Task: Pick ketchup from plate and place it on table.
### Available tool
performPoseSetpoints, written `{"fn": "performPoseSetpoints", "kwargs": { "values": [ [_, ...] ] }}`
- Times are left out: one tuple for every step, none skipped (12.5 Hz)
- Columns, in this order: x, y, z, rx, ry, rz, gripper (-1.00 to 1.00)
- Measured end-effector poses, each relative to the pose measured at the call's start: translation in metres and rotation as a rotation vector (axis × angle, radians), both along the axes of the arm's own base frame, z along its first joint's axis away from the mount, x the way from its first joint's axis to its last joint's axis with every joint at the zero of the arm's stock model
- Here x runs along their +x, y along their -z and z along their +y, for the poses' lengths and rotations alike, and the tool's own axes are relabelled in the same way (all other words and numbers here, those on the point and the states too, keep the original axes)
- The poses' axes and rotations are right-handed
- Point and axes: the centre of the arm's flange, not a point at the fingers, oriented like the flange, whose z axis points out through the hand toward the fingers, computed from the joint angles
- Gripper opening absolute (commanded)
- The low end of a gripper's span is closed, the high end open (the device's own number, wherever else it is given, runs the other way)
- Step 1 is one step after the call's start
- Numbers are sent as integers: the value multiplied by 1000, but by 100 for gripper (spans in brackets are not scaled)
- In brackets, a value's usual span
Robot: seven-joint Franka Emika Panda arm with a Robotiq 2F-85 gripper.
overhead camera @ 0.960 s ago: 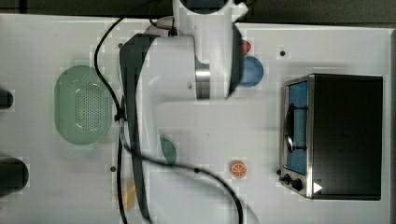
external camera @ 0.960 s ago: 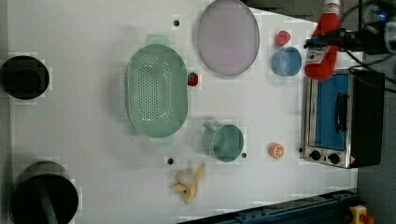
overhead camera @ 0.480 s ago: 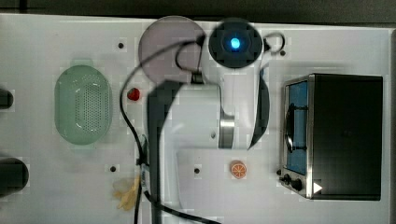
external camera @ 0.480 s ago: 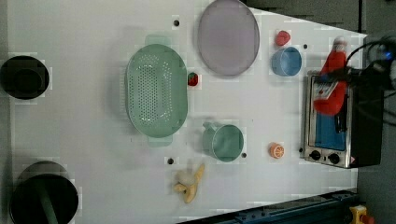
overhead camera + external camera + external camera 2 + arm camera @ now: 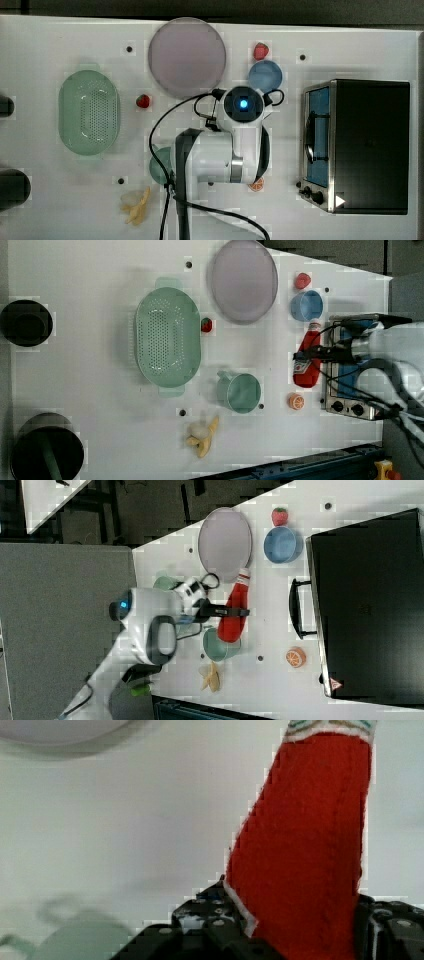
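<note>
Ketchup (image 5: 307, 361) is off the plate (image 5: 243, 280), held over bare desk (image 5: 100, 390) between plate and oven (image 5: 350, 370), at the plate's 4 o'clock in the left view. Claw (image 5: 312, 353) clamps its middle, so it stays steady for set-down. Blue bowl (image 5: 306, 305) sits just beyond the cap.

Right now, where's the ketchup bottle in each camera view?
Top view: cannot tell; the arm is where it would be.
Left view: ketchup below the blue bowl, beside the oven.
Right view: ketchup, below the plate.
Wrist view: ketchup, in the gripper.
Shared landmark: blue bowl.
</note>
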Motion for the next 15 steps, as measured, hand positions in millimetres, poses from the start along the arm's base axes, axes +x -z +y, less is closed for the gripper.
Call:
{"fn": "performPoseSetpoints", "kwargs": {
  "values": [
    [-8, 17, 1, 6, 8, -14, 15],
    [-14, 31, 1, 10, 19, -20, 15],
    [-22, 44, 2, 13, 31, -2, 15],
    [-27, 54, 3, 15, 40, 16, 23],
    [-29, 61, 3, 16, 56, 12, 43],
    [-29, 67, 2, 16, 68, 10, 65],
    [-30, 71, 0, 17, 76, 15, 86],
    [-29, 72, -1, 15, 80, 14, 100],
    [-27, 70, -1, 15, 78, 8, 100],
    [-21, 66, 0, 15, 76, -5, 100],
    [-12, 57, 0, 14, 81, -22, 100],
    [-1, 43, 0, 11, 99, -40, 100],
    [12, 24, 1, 7, 120, -62, 100],
    [25, 1, 3, 1, 155, -70, 100],
    [42, -27, 3, -10, 205, -88, 100]
  ]
}}
